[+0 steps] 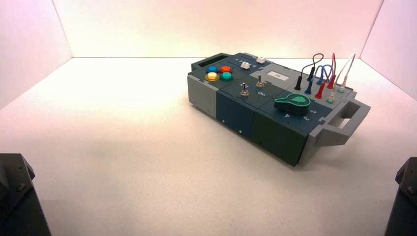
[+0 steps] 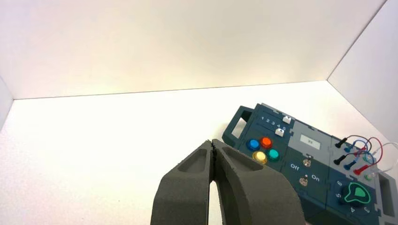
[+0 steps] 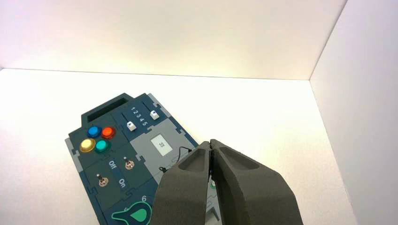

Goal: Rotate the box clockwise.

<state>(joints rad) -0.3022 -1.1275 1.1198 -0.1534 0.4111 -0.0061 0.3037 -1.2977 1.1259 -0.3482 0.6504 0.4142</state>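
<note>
The box point(image 1: 235, 114) lies flat at the right middle of the table, turned at a slant, its grey end handle point(image 1: 346, 120) toward the right. On top are four coloured buttons point(image 1: 219, 73), two toggle switches point(image 1: 244, 90), a green knob point(image 1: 293, 102) and plugged wires point(image 1: 324, 73). My left gripper point(image 2: 213, 143) is shut and empty, held above the table well short of the box point(image 2: 324, 150). My right gripper point(image 3: 210, 143) is shut and empty, held above the table short of the box. Both arms sit parked at the near corners.
White walls close the table at the back and both sides; the right wall point(image 1: 393, 44) stands near the box's handle end. Open table surface point(image 1: 123, 137) stretches left of and in front of the box. The arm bases point(image 1: 14, 196) fill the near corners.
</note>
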